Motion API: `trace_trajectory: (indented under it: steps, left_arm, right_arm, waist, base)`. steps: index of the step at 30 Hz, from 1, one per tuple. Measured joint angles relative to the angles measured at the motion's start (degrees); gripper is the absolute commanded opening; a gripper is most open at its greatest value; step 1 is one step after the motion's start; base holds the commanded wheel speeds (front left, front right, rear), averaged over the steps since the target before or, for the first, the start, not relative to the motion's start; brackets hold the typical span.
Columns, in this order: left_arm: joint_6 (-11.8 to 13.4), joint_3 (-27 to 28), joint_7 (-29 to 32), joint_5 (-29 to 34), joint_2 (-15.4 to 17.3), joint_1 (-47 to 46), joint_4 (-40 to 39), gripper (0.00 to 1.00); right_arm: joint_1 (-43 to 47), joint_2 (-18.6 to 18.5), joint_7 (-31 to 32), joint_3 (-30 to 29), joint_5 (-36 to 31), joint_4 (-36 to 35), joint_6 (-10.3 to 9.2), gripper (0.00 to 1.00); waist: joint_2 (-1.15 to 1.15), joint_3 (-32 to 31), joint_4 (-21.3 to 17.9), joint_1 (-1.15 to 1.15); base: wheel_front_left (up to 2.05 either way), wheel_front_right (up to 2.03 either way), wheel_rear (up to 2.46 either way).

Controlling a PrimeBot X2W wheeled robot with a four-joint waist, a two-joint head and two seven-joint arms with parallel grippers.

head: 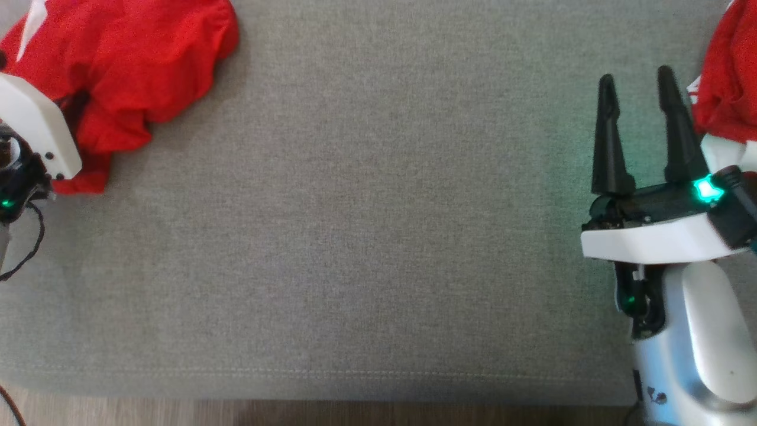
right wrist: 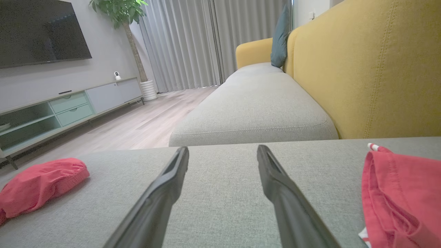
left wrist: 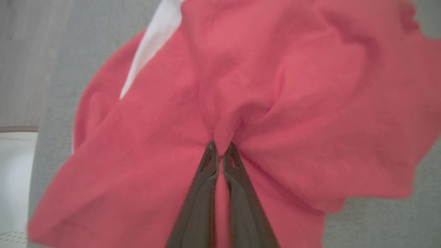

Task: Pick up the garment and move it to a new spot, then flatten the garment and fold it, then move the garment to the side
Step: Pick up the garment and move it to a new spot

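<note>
Pickup barely begun: left fingers [left wrist: 212,162] clenched on a fold of the red garment [head: 136,65], crumpled at 10 o'clock on the grey cushion [head: 366,236]; right fingers [head: 609,142] spread, empty, at 3 o'clock; moving, flattening, folding and setting aside all remain.

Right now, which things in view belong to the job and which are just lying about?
In the job: red garment, pinched by the shut left gripper; open right gripper; grey cushion under it.
Lying about: second red garment beside the right gripper, television, potted plant, teal pillow.
</note>
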Motion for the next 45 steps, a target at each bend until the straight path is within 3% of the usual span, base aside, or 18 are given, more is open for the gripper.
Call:
trace_trajectory:
  steps: [10, 17, 24, 35, 37, 45]
  left_arm:
    - [0.1, 0.2, -20.7, 3.9, -1.8, -2.5, 4.1, 0.0]
    - [2.8, 0.9, -30.0, 6.7, -3.8, -3.7, 2.0, 0.0]
    - [8.2, -1.6, -31.7, 13.2, -5.7, -3.4, -7.9, 0.0]
    - [16.6, -14.1, -28.5, 24.9, -10.3, 2.6, -18.3, 0.0]
    - [16.9, -14.9, -27.9, 25.5, -11.0, 2.7, -18.7, 0.0]
    - [19.0, -19.9, -26.8, 27.1, -19.9, 5.2, -18.9, 0.0]
  right_arm:
    - [2.1, 0.0, -0.9, 2.3, 2.1, 3.5, 0.0, 1.0]
    - [4.6, 0.0, -1.6, 2.8, 3.5, 5.2, 0.0, 1.0]
    - [4.9, 0.0, -2.1, 1.5, 4.3, 5.7, 0.0, 1.0]
    - [4.9, 0.0, -2.6, 1.6, 6.2, 5.7, 0.0, 1.0]
    - [4.9, 0.0, -2.6, 1.9, 6.5, 5.7, 0.0, 1.0]
    - [4.9, 0.0, -2.8, 3.6, 8.2, 5.1, 0.0, 1.0]
  waist:
    - [0.0, -6.7, 0.3, 0.0]
    - [0.0, -12.1, 0.4, -0.01]
    - [0.0, -16.0, 0.1, -0.01]
    - [0.0, -16.5, -4.9, -0.01]
    - [0.0, -16.3, -5.6, -0.01]
    - [0.0, -15.1, -11.1, -0.01]
  base:
    - [0.0, 0.0, 0.0]
    - [0.0, 0.0, 0.0]
    - [0.0, 0.0, 0.0]
    - [0.0, 0.0, 0.0]
    - [0.0, 0.0, 0.0]
    - [0.0, 0.0, 0.0]
